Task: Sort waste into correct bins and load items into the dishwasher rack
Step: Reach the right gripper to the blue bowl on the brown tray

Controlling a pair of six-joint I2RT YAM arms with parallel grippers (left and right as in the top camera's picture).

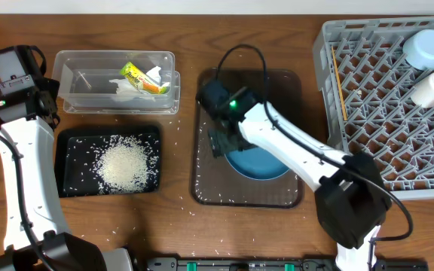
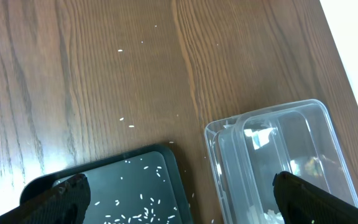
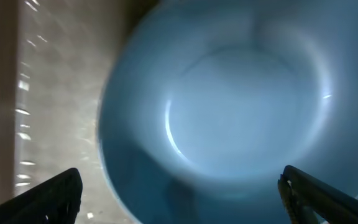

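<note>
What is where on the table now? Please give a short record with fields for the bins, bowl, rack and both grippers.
clear tub: wrapper and napkin inside
black tray: heap of rice inside
bowl: empty, on the brown tray
rack: pale-blue cup and white cup in it
left gripper: open, empty, above the near ends of tub and black tray
right gripper: open, empty, over the bowl

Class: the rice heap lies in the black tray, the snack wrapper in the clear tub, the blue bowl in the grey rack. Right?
No. The overhead view shows the blue bowl on the brown tray, not in the grey rack. The rice heap and snack wrapper are as stated.
</note>
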